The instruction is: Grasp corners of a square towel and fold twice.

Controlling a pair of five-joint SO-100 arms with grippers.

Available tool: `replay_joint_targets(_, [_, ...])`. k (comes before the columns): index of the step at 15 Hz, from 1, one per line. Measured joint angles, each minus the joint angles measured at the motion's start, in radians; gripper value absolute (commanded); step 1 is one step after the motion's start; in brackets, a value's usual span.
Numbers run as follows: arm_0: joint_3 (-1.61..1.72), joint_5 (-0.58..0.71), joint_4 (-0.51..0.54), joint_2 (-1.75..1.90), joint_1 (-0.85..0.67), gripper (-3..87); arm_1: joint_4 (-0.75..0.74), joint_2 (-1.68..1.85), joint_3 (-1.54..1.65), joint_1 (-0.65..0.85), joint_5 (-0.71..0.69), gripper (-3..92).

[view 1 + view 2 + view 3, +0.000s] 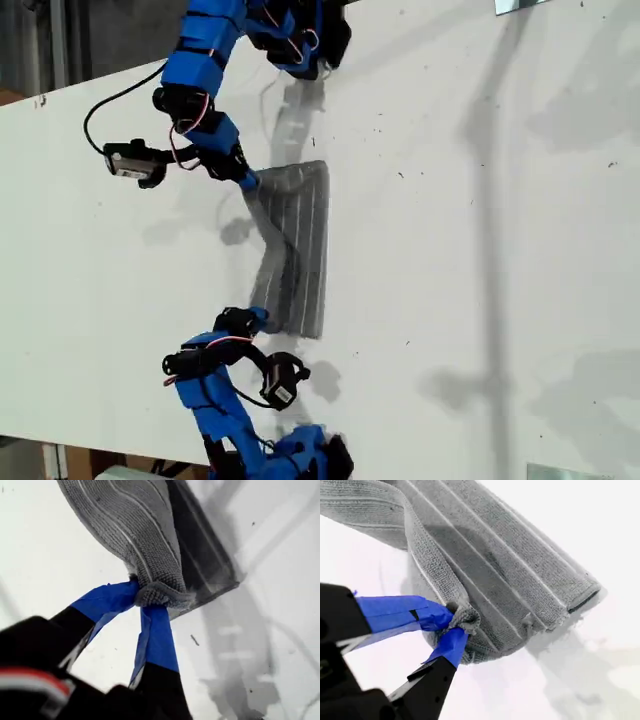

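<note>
The grey striped towel (300,250) lies partly folded over itself on the white table (480,250). My first gripper (248,181), the upper one in the exterior view, is shut on one corner (160,594) and holds it off the table. From that corner the cloth (130,525) sags away, with the flat lower layer dark beneath it. My second gripper (260,319), the lower one in the exterior view, is shut on another corner (465,617). Beyond that corner the towel (510,565) drapes over its lower layer.
Both blue arms reach in from the exterior view's left, with their bases at that view's top (300,40) and bottom (300,450). A black cable (110,100) loops in the air beside the upper arm. Metal brackets (520,5) sit at the exterior view's right corners.
</note>
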Motion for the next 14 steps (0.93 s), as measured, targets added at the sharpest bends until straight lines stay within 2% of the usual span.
replay_joint_targets(2, [0.014,0.066,-0.003,0.0,-0.107,-0.4,-0.009,-0.046,0.021,0.14,-0.055,-0.1])
replay_joint_targets(6, [0.015,0.156,-0.034,-0.103,-0.268,-0.4,-0.133,-0.267,0.066,0.276,-0.109,-0.1])
replay_joint_targets(9, [0.015,0.147,-0.031,-0.146,-0.238,-0.4,-0.124,-0.285,0.066,0.215,-0.098,-0.1])
replay_joint_targets(14, [0.23,0.003,-0.02,-0.012,0.009,-0.4,-0.078,-0.129,0.181,-0.018,0.023,-0.1])
